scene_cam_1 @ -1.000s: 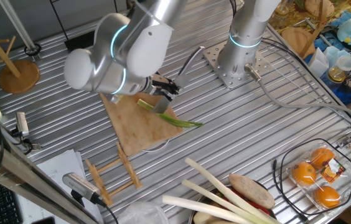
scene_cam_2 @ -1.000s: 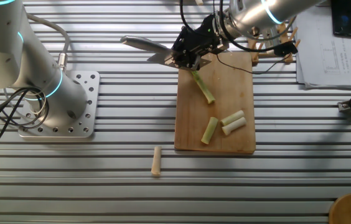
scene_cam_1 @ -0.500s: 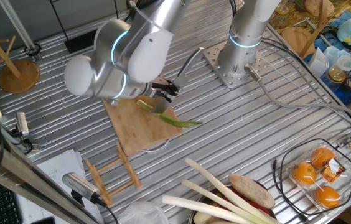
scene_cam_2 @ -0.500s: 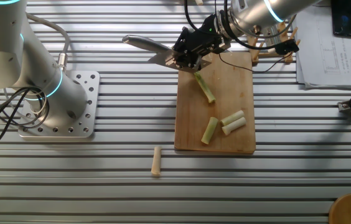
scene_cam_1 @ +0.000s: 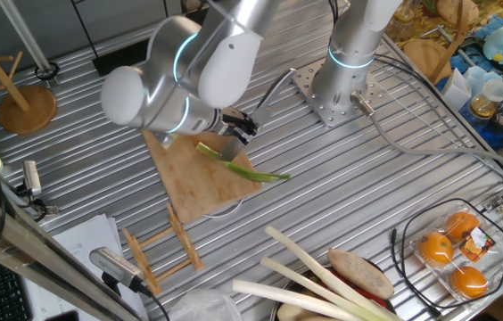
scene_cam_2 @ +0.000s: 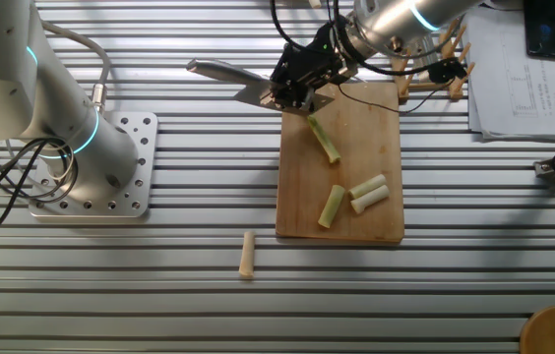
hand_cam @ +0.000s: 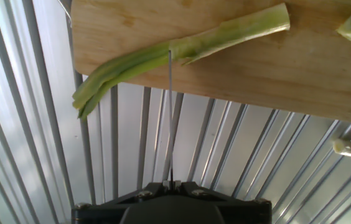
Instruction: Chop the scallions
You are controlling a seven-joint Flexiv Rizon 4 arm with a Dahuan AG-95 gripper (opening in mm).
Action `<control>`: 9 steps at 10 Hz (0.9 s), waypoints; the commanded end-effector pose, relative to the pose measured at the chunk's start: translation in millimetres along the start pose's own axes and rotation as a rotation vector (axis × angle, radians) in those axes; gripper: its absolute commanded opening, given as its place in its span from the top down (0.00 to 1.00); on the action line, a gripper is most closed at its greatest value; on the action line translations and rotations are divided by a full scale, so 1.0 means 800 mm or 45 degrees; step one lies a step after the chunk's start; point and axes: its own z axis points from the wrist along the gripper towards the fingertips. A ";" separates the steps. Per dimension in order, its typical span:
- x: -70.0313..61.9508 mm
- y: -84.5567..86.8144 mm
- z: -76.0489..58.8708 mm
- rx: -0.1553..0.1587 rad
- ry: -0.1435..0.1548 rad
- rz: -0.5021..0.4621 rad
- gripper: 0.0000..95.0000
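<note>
Since the frame a second ago, the silver arm has shifted a little by the rectangular wooden cutting board (scene_cam_2: 339, 162), and the hand (scene_cam_2: 295, 79) with the steel-bladed knife (scene_cam_2: 226, 77) has stayed almost in place at the board's edge; the scallion pieces lie where they lay. The hand is clamped on the knife's blade near the handle, its black fingers closed around it, and the blade sticks out past the board's corner over the ribbed metal table (scene_cam_2: 179, 285). In the hand view the blade's thin edge (hand_cam: 169, 118) runs straight ahead to the long uncut scallion stalk (hand_cam: 182, 50), meeting it about midway. That stalk lies slantwise across the board's corner, its pale cut end on the wood and its dark green leaf tip hanging past the board's edge over the table. In one fixed view the same stalk (scene_cam_1: 238, 168) shows beneath the hand (scene_cam_1: 234, 125), with its tip pointing away from the board (scene_cam_1: 200, 183). Three short cut pieces are on the board nearer its other end: one green length (scene_cam_2: 332, 206) and two pale pieces (scene_cam_2: 368, 193) side by side just beside it. One more pale piece (scene_cam_2: 248, 255) lies off the board on the table, near the board's end corner.
</note>
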 end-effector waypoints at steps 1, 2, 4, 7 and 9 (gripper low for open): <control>0.000 0.000 -0.001 -0.001 -0.007 0.001 1.00; 0.001 0.000 -0.002 0.001 -0.015 0.007 1.00; 0.002 0.000 -0.004 0.004 -0.027 0.021 1.00; -0.011 -0.005 -0.010 0.000 -0.039 0.023 1.00; -0.012 -0.009 -0.018 -0.001 -0.043 0.022 1.00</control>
